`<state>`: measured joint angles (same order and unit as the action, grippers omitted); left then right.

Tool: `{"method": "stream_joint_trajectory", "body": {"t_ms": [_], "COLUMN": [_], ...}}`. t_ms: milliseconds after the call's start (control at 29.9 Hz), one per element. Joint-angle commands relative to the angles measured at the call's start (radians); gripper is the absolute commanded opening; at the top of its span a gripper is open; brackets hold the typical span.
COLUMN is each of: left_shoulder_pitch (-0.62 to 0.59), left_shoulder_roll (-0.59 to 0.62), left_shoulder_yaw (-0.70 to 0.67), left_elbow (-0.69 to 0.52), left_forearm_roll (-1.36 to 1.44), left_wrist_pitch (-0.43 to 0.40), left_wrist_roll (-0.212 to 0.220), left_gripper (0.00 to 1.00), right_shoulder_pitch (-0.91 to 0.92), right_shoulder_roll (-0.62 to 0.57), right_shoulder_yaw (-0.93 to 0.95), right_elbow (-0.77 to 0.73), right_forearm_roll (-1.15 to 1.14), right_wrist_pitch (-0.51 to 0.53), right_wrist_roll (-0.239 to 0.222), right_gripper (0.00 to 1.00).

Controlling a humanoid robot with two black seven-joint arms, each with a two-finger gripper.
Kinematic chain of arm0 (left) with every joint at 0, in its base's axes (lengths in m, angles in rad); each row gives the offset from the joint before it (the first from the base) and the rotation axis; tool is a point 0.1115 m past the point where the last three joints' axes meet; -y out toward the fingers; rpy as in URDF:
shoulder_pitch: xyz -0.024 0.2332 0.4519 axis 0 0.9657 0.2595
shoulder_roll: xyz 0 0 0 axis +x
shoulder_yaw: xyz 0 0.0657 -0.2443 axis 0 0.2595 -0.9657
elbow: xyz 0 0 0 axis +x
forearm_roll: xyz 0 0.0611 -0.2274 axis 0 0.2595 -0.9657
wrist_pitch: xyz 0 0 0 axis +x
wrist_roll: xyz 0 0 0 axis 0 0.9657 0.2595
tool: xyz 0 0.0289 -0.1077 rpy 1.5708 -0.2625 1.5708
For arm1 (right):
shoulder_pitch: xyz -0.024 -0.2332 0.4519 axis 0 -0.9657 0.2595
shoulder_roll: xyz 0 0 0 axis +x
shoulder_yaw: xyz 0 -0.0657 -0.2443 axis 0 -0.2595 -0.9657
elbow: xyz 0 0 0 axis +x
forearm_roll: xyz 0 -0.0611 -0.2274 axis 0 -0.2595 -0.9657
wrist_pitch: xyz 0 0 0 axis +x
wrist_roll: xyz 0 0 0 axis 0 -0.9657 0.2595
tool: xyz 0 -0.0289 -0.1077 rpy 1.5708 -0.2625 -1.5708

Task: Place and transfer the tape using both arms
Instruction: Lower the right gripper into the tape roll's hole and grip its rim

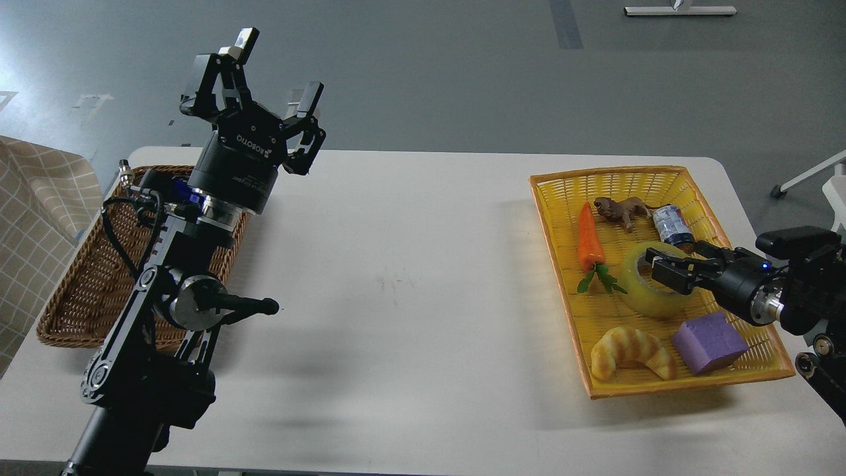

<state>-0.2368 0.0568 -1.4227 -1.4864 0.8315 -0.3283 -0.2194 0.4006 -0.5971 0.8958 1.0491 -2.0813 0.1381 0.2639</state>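
Right gripper (664, 266), black and two-fingered, reaches in from the right edge and sits over the wide roll of translucent yellowish-green packing tape (651, 294), fingers parted around the near wall of the roll; whether they actually press on it, I cannot tell from this angle. That tape lies in the middle of the yellow woven plastic tray (562, 225) on the right side of the white table (410, 297). Around it in the tray: an orange toy carrot with green leaves (590, 244) just to its left, a small brown toy animal (621, 210) and a little blue-white can (673, 225) behind, a golden toy croissant (632, 352) and a purple block (709, 342) in front. Over on the other side, the left gripper (277, 79) is held high above the table, pointing up, fingers spread wide and holding nothing. Behind that arm a brown wicker basket (79, 291) rests at the table's left edge.
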Motion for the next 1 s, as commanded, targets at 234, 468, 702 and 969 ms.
{"method": "stream_joint_trajectory", "body": {"t_ms": [234,468,702,969], "left_shoulder_pitch": [0.005,0.01,0.013,0.011], "left_shoulder_roll": [0.018,0.026,0.026,0.031], "left_shoulder_yaw": [-0.005,-0.005,-0.005,-0.015], "left_elbow": [0.001,0.001,0.005,0.012], "left_forearm_roll": [0.0,-0.002,-0.002,-0.009], "left_wrist_pitch": [0.0,-0.009,-0.008,-0.008], "left_wrist_roll": [-0.002,-0.002,-0.002,-0.003], "left_gripper": [0.98,0.98,0.98,0.98], "right_shoulder_pitch": [0.001,-0.002,0.004,0.012], "right_shoulder_roll": [-0.006,-0.004,0.01,0.036], "right_shoulder_yaw": [-0.001,-0.003,-0.015,-0.023], "right_elbow": [-0.027,-0.038,-0.081,-0.093], "right_forearm_roll": [-0.003,-0.01,-0.006,-0.006], "right_wrist_pitch": [0.008,0.009,0.012,0.012], "right_wrist_roll": [0.0,0.003,0.003,0.002], "right_gripper": [0.98,0.95,0.87,0.6]}}
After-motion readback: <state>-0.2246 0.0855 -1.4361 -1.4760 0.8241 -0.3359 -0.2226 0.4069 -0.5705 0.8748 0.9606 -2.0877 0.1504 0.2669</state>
